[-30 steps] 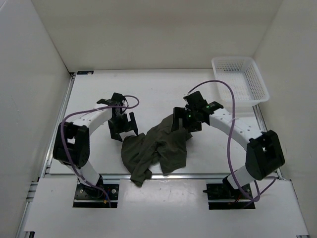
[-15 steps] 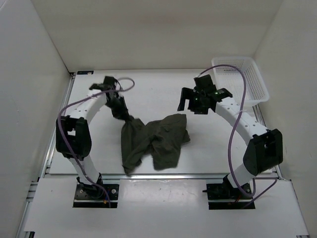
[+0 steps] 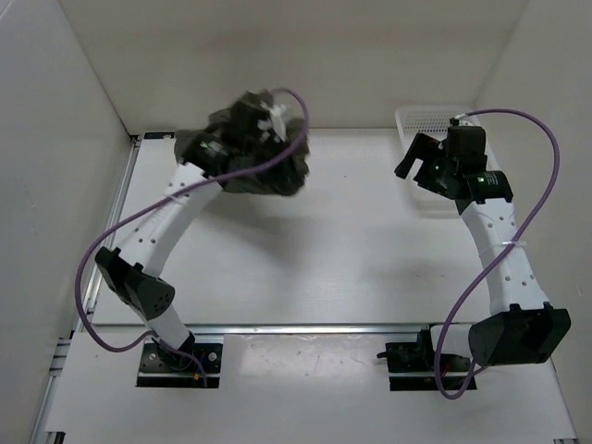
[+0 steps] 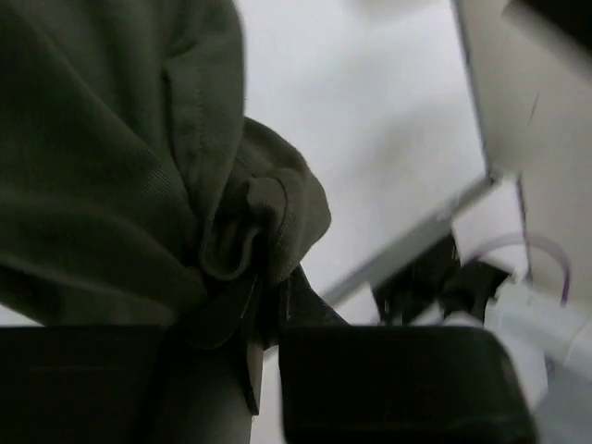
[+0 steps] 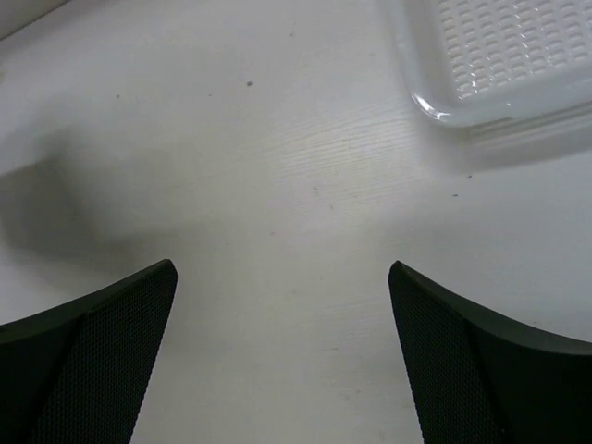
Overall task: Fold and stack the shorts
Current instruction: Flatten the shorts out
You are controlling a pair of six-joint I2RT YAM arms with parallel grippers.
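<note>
The shorts (image 3: pixel 264 166) are dark olive-green soft fabric, and right now they're one crumpled wad, not folded at all. The whole bundle is up off the table (image 3: pixel 351 250), over its far left part, and the left gripper (image 4: pixel 254 338) is clamped on it. In the left wrist view a stitched hem edge curls over on itself, a bunched fold is pinched right between the fingers, and the rest drapes above in loose wrinkles.

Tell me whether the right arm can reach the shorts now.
Probably yes: only bare table lies between the open right claw and the shorts, though they hang bunched in the left claw, off the table.
</note>
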